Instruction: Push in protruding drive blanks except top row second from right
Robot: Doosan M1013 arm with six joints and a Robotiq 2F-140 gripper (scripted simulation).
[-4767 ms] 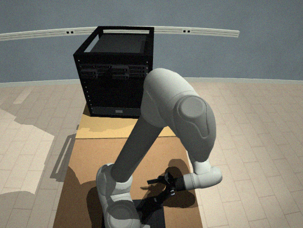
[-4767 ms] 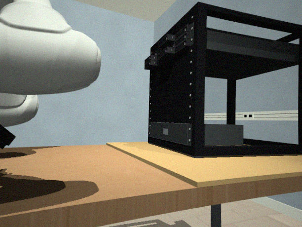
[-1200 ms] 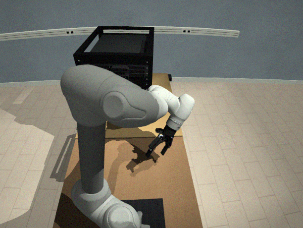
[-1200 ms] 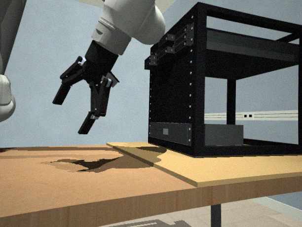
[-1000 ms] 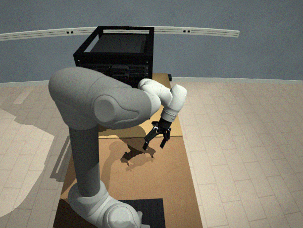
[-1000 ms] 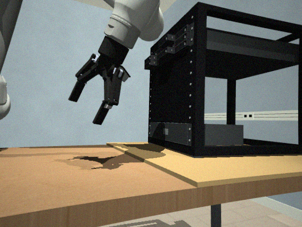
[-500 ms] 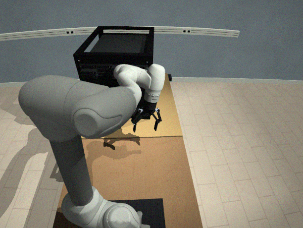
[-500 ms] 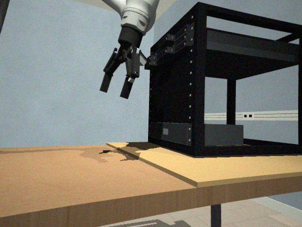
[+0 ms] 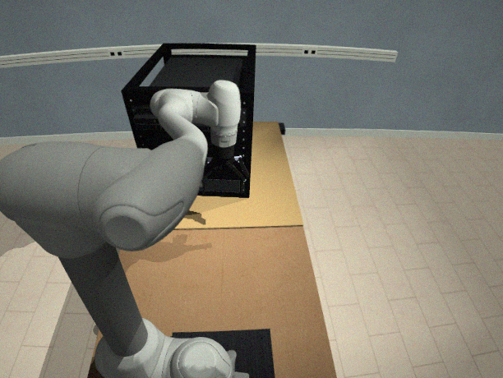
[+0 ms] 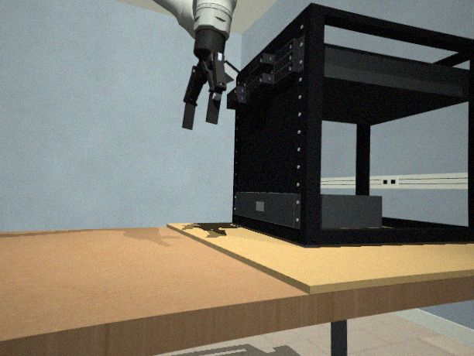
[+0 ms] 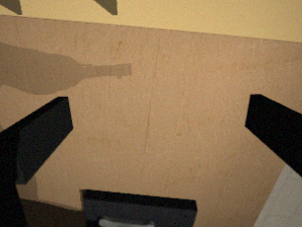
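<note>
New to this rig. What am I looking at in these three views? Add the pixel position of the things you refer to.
One jointed arm [image 9: 152,197] [image 10: 214,15] ending in a two-fingered claw [image 9: 225,174] [image 10: 200,125] [image 11: 159,112], open and holding nothing. The top view looks down over the arm; exterior looks from the side, near table height; wrist looks past the fingers at the table [image 9: 230,283] [image 10: 116,278] [image 11: 197,79]. On the table lies a yellow board [image 9: 271,177] [image 10: 310,271] [image 11: 197,15], and on that stands a black rack [image 9: 251,103] [image 10: 313,155]. Some drive blanks [image 10: 268,78] stick out near the rack's top.
</note>
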